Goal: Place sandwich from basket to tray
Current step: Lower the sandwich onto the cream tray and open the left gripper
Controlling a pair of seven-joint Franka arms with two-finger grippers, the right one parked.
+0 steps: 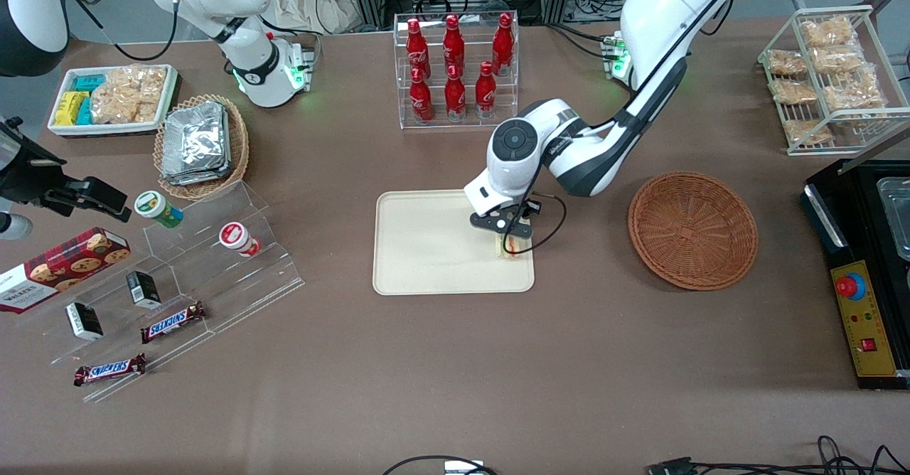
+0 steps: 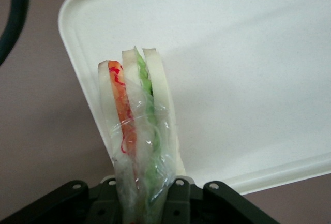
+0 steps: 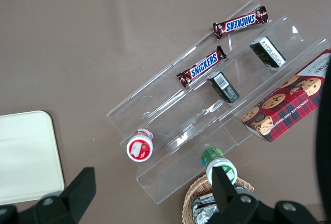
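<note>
From my station I see the end effector [image 1: 510,242] down over the tray [image 1: 426,247], at the tray's end toward the working arm, and its black fingers [image 2: 178,198] are clamped on the sandwich [image 1: 507,246]. In the wrist view the sandwich [image 2: 137,131] stands on edge between the fingers, its clear wrap crinkled around white bread with an orange-red layer and a green layer (the filling edge points away from the fingers). The cream tray [image 2: 248,79] lies beneath it, with the sandwich near the tray's rounded corner; I cannot tell whether it touches the tray surface. The reddish-brown basket [image 1: 693,230] sits on the brown desk [image 1: 455,375] beside the tray, toward the working arm's end, apart from it, and it holds nothing I can see.
</note>
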